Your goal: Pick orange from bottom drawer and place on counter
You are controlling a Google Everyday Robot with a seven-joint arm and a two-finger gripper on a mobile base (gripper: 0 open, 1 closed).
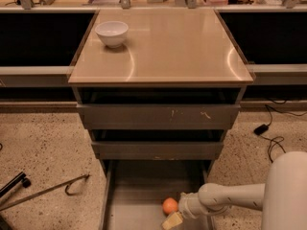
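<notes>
Orange sits in the drawer, bottom centre of the frame, out on the open tray. The gripper reaches in from the lower right, low in the drawer, its tip just beside the orange and a touch below it in the frame. Spread, not clamped. The counter fills the upper middle, with a bowl at its upper-left corner (bare top beside it for the drop). The risk now: a smooth round fruit nudged from one side could roll off across the tray. But a lift straight up would likely clear the upper drawers.
</notes>
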